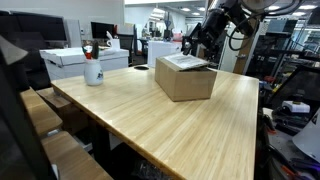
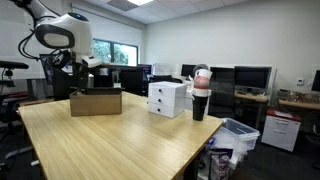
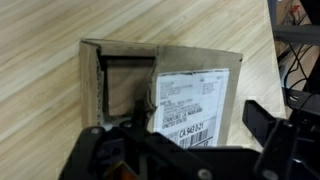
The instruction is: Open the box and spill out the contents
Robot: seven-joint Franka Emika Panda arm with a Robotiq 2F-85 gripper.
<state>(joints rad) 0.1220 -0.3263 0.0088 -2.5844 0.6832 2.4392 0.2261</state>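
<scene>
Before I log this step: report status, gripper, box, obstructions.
Gripper open, poised above box, empty. Box upright on table, dark gap beside label; contents unseen. White mug and white box stand apart.

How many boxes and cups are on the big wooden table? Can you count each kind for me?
Brown cardboard box: 1
White box: 1, as far as I can tell
Mug: 1
</scene>
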